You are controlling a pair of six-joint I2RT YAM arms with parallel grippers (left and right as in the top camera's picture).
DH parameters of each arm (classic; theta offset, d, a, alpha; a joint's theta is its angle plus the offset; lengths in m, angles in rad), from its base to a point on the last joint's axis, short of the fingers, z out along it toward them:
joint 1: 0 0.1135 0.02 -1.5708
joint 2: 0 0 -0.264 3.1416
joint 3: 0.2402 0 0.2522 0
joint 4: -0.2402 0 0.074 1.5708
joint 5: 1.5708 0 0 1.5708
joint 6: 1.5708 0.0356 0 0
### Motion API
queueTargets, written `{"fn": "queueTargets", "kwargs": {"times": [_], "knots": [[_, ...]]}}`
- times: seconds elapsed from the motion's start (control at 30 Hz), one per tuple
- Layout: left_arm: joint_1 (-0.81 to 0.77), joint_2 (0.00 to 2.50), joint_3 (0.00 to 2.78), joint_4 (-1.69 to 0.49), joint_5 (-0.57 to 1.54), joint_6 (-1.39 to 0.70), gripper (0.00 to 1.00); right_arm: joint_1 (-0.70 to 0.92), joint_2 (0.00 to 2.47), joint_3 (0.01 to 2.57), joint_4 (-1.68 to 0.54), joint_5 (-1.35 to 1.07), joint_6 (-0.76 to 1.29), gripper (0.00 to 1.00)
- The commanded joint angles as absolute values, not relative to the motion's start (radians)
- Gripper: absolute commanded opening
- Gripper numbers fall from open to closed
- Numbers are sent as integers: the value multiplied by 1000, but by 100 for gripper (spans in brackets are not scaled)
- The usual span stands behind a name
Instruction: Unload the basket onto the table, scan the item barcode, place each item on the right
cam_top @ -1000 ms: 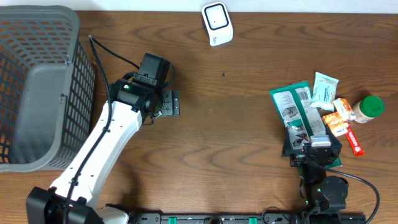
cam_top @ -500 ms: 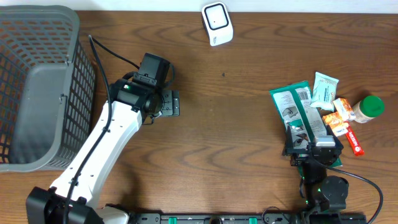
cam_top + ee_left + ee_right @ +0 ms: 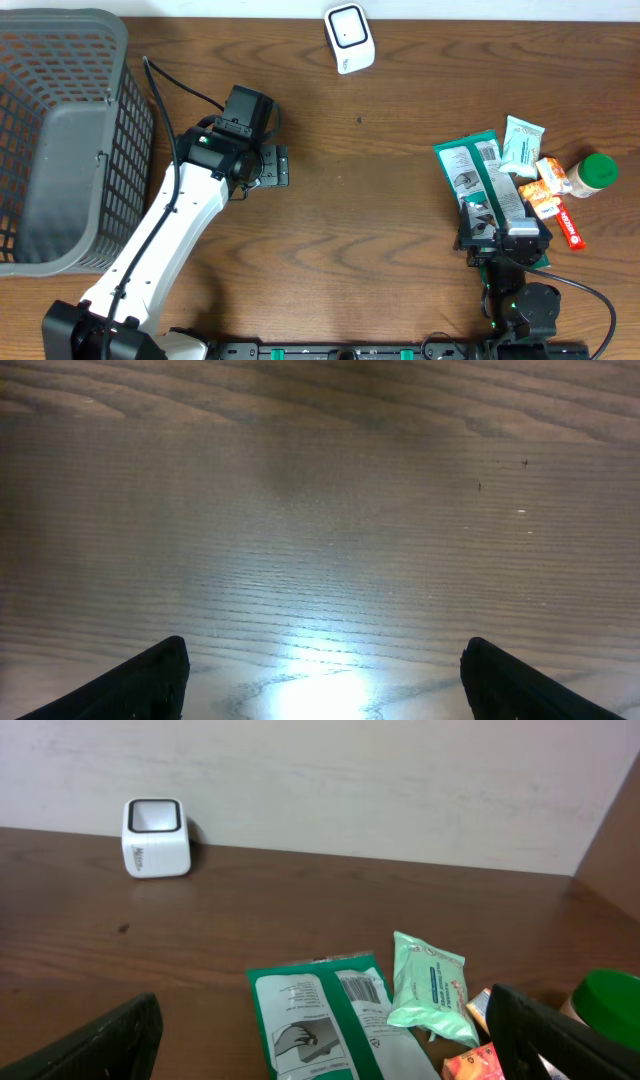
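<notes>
Green pack (image 3: 480,175) lies at the right of the overhead frame, its lower end beneath the right claw (image 3: 500,228), whose jaws are spread wide. The left claw (image 3: 272,166), also spread, hangs over bare table (image 3: 380,180) at centre left. 1 mint pack (image 3: 522,143), 2 orange sachets (image 3: 545,190), 1 red tube (image 3: 569,227) and 1 jar (image 3: 592,174) crowd the pack's right side. 1 scanner (image 3: 349,38) sits top centre, 1 basket (image 3: 135,130) upper left.

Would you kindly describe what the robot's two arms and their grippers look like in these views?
The left arm has a long white link with black joints, and a black cable runs from its wrist. The left gripper shows two dark, wedge-shaped fingers. The right arm is black with a small green light; the right gripper has matching dark fingers.
</notes>
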State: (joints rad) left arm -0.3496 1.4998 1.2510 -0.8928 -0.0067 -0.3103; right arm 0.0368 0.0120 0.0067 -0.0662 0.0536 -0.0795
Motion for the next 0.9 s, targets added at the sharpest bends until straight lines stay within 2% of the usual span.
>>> {"fn": "queueTargets", "kwargs": {"times": [0.0,0.3,0.37,0.73,0.87], "knots": [[-347,1503,1251,-897,-20,-311,87,34,5,6,-68,70,-64,99],[-349,1468,1251,-897,-23,-311,87,34,5,6,-68,70,-64,99],[-348,1434,1251,-915,-91,-311,88,34,5,6,-68,70,-64,99],[-348,1068,1251,-941,-136,-308,87,34,5,6,-68,70,-64,99],[-348,950,1251,-950,-218,-307,88,34,5,6,-68,70,-64,99]]}}
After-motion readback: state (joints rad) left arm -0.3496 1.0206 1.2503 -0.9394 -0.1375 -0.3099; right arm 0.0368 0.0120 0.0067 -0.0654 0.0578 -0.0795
